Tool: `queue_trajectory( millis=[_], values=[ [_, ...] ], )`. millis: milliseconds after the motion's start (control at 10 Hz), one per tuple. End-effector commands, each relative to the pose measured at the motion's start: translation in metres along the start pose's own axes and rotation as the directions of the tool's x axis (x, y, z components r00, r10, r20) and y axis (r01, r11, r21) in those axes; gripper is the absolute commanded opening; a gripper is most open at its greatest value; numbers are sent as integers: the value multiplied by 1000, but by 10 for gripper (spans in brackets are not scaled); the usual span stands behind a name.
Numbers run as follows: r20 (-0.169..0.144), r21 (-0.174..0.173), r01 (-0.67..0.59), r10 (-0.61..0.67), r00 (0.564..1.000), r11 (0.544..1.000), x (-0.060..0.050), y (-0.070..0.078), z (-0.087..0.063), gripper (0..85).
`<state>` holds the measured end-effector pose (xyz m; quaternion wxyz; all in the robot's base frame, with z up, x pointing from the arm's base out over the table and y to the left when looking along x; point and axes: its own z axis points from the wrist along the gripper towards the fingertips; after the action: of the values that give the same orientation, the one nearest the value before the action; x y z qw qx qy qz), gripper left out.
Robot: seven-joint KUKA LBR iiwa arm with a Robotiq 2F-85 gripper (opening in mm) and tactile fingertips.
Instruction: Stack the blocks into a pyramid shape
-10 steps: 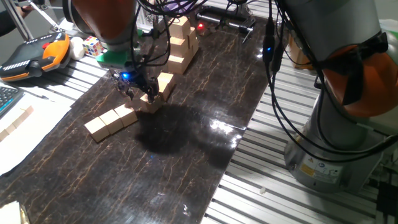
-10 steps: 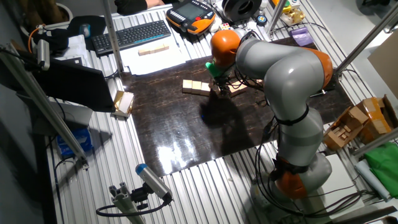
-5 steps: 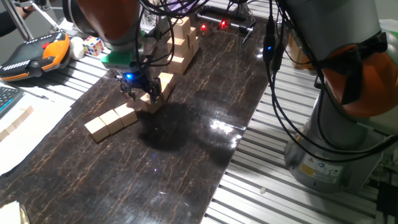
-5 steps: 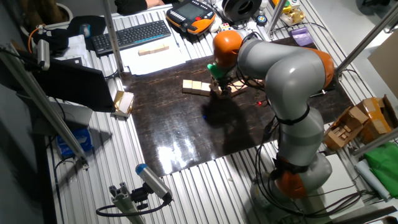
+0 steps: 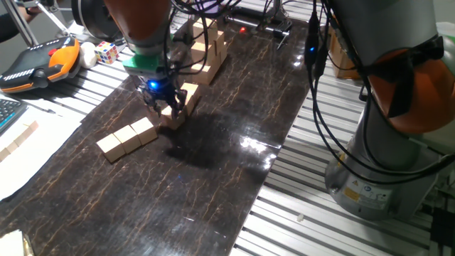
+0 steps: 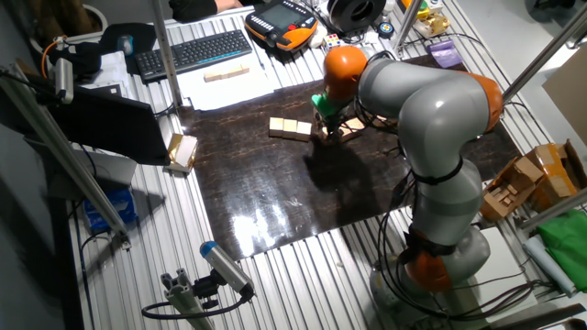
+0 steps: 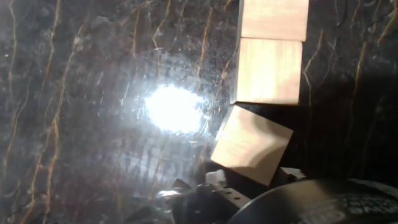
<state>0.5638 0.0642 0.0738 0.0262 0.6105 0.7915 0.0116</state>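
Three tan blocks (image 5: 128, 138) lie in a row on the dark mat, also seen in the other fixed view as blocks (image 6: 289, 128). Just right of the row, my gripper (image 5: 169, 110) points down with its fingers on either side of one more block (image 5: 173, 119) and is closing on it. In the hand view this block (image 7: 252, 144) sits turned at an angle, one corner near the end of the row (image 7: 268, 70). Another loose block (image 5: 190, 93) rests right behind the gripper. No pyramid shape shows.
A taller tower of wooden cubes (image 5: 207, 43) stands at the mat's far end. A multicoloured puzzle cube (image 5: 106, 51) and an orange hand-held controller (image 5: 43, 60) lie on the slatted table at left. The arm's grey base (image 5: 377, 163) fills the right side.
The gripper has shifted a little to the right and away from the row, but the block between its fingers has not moved with it. The row of three has stayed put.
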Motion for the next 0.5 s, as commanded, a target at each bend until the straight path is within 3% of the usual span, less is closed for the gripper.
queue_trajectory(
  millis=[0, 200, 400],
  values=[
    [3, -6, 0, 0, 1000, 1000, 4, -2, 2, 317],
    [11, 4, -21, 20, 1000, 1000, 8, -3, 0, 343],
    [8, -8, -27, 27, 1000, 1000, 10, -4, 3, 333]
  ],
)
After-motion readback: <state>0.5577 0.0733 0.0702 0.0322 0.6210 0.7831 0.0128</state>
